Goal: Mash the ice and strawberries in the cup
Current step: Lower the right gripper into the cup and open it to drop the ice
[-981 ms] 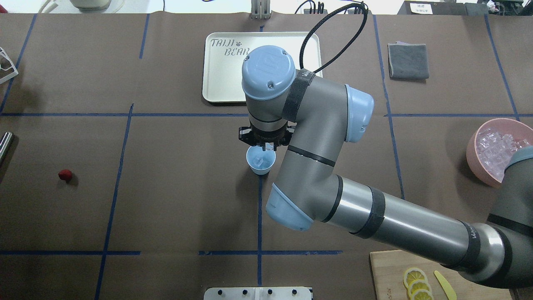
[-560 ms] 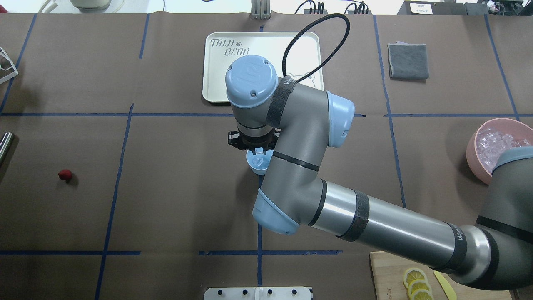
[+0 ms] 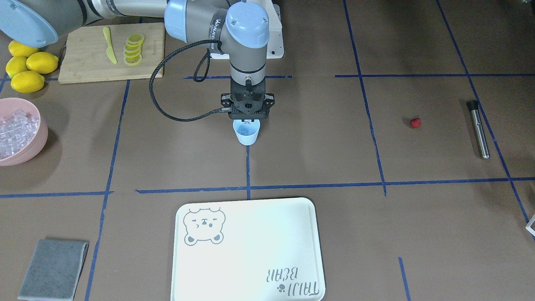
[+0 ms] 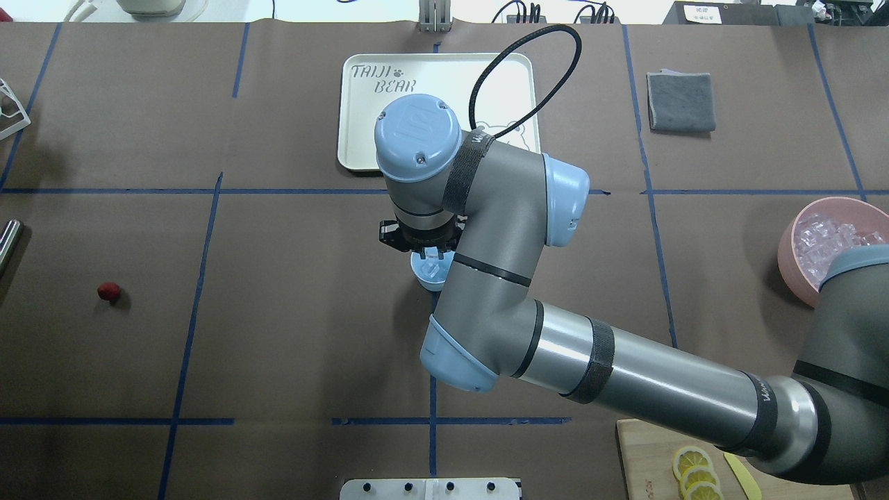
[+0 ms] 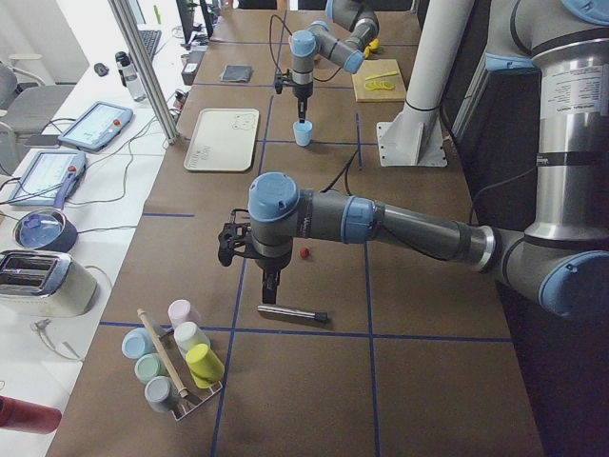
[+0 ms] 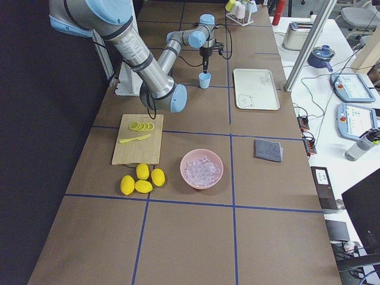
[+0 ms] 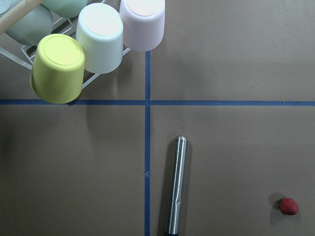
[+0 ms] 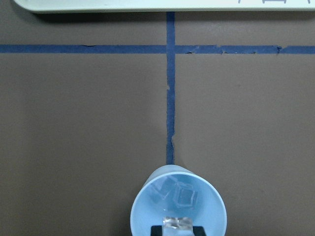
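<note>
The pale blue cup [image 8: 147, 206] stands at the table's middle, also in the front view [image 3: 247, 136] and overhead view [image 4: 425, 274]. Two ice cubes [image 8: 177, 195] lie in it. My right gripper [image 8: 178, 228] hangs over the cup's rim, shut on another ice cube [image 8: 177, 222]. More ice fills the pink bowl [image 3: 35, 138]. The strawberry [image 7: 288, 206] lies on the table, far from the cup [image 4: 107, 292]. My left gripper [image 5: 271, 286] shows only in the exterior left view, above a metal rod [image 7: 176, 189]; I cannot tell whether it is open.
A white tray [image 4: 361, 132] lies beyond the cup. A grey cloth [image 4: 680, 102] is at the far right. A cutting board [image 3: 83, 62] holds lemon slices and a yellow knife, with lemons [image 3: 27, 67] beside it. A rack of cups [image 7: 98, 39] stands near the rod.
My right arm has shifted left and toward the robot with the ice cube, so its wrist now covers more of the cup. The strawberry and rod have not moved.
</note>
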Controlling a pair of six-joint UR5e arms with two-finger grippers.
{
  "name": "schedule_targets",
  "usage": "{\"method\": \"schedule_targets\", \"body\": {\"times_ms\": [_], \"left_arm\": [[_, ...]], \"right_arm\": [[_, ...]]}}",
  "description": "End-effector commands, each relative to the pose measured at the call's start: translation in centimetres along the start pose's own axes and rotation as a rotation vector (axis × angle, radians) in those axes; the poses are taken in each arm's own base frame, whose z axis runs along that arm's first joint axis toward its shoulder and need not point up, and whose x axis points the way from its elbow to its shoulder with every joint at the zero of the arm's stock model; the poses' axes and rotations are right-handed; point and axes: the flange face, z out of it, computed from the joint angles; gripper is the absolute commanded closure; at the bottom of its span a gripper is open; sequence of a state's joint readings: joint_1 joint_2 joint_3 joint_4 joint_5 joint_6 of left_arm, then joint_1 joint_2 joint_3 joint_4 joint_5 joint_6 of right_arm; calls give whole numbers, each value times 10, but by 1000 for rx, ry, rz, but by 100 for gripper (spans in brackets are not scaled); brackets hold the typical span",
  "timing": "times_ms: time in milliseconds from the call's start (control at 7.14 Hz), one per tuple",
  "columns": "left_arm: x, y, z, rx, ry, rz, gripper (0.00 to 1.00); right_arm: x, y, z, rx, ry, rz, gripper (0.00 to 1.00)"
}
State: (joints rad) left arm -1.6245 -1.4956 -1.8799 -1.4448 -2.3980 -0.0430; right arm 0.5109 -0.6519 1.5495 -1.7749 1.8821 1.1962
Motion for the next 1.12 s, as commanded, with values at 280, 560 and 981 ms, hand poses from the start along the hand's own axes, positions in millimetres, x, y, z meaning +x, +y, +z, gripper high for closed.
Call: {"method": "schedule_targets", "body": {"times_ms": [280, 560, 981], "left_arm": [[-1, 0, 1, 0, 1, 0, 0], [1, -1, -1, 2, 1, 2, 0], [15, -3, 8, -14, -3, 37, 0]], "right_arm": [[1, 0, 1, -1, 1, -1, 53], [2, -1, 1, 1, 0, 0, 46], [-1, 1, -10, 14, -18, 1, 0]]}}
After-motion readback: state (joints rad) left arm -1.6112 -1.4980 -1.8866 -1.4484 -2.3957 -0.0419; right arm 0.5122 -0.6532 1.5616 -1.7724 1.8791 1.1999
